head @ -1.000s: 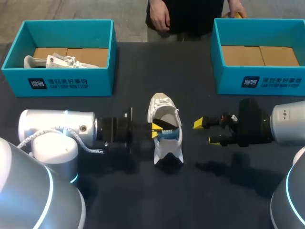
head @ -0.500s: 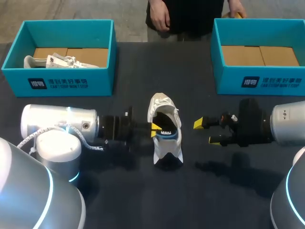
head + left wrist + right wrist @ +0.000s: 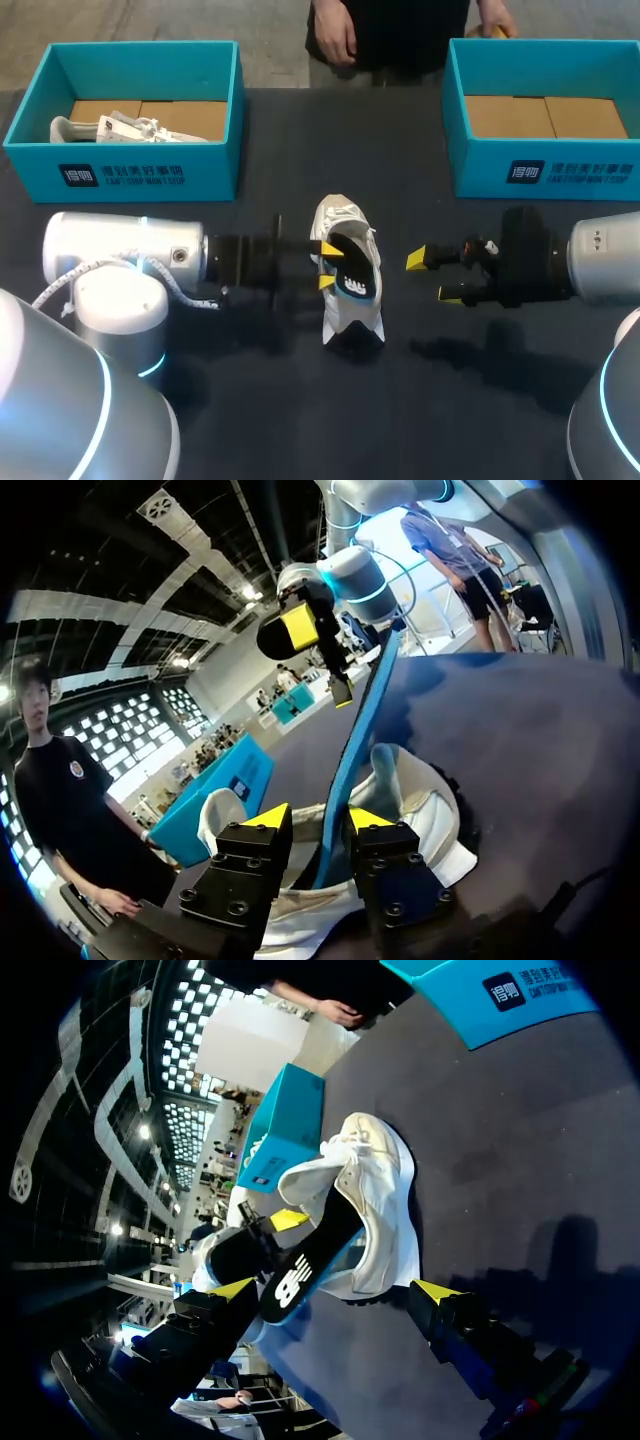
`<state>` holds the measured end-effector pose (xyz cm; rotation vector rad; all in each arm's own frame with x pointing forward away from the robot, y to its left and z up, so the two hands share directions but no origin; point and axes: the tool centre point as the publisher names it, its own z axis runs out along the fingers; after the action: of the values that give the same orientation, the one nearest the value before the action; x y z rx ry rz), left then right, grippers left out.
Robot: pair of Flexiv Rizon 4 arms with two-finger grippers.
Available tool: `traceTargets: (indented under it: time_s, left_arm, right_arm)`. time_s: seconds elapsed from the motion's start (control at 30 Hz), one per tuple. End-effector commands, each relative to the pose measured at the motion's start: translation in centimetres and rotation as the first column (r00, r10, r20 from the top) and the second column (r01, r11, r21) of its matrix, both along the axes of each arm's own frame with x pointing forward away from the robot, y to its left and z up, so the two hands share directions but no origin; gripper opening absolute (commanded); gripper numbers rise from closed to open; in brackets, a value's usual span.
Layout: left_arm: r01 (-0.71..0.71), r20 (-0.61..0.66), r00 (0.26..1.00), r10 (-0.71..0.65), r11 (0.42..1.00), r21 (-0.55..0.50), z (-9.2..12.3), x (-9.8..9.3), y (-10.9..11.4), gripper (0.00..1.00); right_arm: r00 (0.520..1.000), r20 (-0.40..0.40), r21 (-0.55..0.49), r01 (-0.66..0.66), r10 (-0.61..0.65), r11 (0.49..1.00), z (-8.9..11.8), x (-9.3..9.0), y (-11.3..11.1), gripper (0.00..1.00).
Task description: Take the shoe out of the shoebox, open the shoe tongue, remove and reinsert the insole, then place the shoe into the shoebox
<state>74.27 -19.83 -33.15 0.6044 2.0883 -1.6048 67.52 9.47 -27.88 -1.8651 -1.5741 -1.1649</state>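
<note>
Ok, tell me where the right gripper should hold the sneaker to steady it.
Probably the side wall of the sneaker that faces the right arm, approached from that side. The right gripper stands open there, and the left gripper is part open around the insole from the opposite side, so that upright wall is free to pinch.

- The low-top fabric shoe point(image 3: 340, 222) just ahead of the left claw point(image 3: 329, 266) is plain white, laces included.
- The long flat foam insole point(image 3: 356, 268) between the left claw's fingers is black on one face with a white logo mark, and bright blue on its other face.
- The left claw and the right claw point(image 3: 435, 277) have black fingers with bright yellow tips.
- The teal rectangular cardboard shoebox point(image 3: 210, 150) beyond the left claw and the second teal shoebox point(image 3: 480, 170) beyond the right claw each bear a dark navy label with white print; their floors are plain brown.
- The cloth-covered table point(image 3: 300, 400) under both claws is plain dark navy.
</note>
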Motion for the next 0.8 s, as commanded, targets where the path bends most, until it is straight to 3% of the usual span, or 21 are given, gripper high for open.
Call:
traceTargets:
  time_s: [0.03, 0.27, 0.33, 0.43, 0.8]
  left_arm:
    - [0.003, 0.001, 1.000, -0.003, 1.000, -0.005, 0.3, -1.0, 0.7, 0.33]
    - [0.024, -0.011, 1.000, -0.024, 1.000, 0.001, -0.1, -1.3, 0.0, 0.33]
    - [0.027, -0.012, 1.000, -0.027, 1.000, 0.002, -0.2, -1.3, -0.2, 0.23]
    - [0.031, -0.012, 0.999, -0.031, 1.000, 0.005, -0.2, -1.2, -0.4, 0.00]
    - [0.031, -0.003, 1.000, -0.031, 0.998, 0.053, -2.0, -0.4, -0.3, 0.00]
  right_arm:
    - [1.000, -0.001, -0.003, 0.003, -0.003, 1.000, 0.1, -0.1, 0.1, 1.00]
    - [1.000, -0.001, -0.003, 0.003, -0.003, 1.000, 0.1, -0.1, 0.1, 1.00]
    - [1.000, -0.001, -0.003, 0.003, -0.003, 1.000, 0.1, -0.1, 0.1, 1.00]
    - [1.000, -0.001, -0.003, 0.003, -0.003, 1.000, 0.1, -0.1, 0.1, 1.00]
    - [1.000, -0.001, -0.003, 0.003, -0.003, 1.000, 0.1, -0.1, 0.1, 1.00]
